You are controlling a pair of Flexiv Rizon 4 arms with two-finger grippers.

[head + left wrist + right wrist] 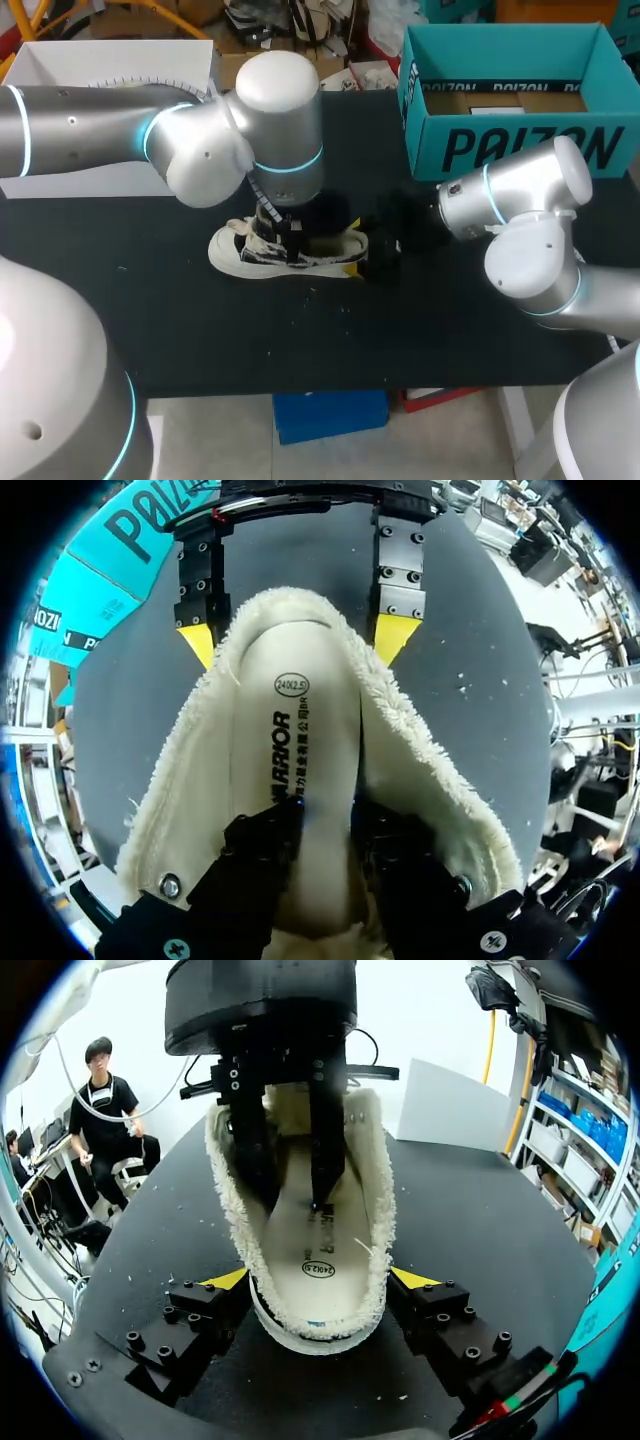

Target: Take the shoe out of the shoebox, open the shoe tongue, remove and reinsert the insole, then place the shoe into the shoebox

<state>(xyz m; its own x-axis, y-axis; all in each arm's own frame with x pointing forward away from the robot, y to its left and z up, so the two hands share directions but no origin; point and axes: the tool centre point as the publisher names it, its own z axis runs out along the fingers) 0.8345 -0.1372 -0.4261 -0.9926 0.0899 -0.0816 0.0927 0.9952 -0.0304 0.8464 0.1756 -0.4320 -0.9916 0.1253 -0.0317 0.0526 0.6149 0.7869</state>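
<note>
Clamping the soft fleecy shoe by its heel with my right end effector, I'd pinch the floppy insole at its edge, though my left end effector does not grip it yet.

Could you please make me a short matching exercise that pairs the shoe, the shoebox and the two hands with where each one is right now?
Things:
1. shoe
2. shoebox
3. left hand
4. right hand

Places:
A. at the far right of the table
B. down inside the shoe, at the insole
C. in the middle of the table, outside the box
D. closed on the shoe's heel from both sides

Pairs: 1-C, 2-A, 3-B, 4-D.
</note>
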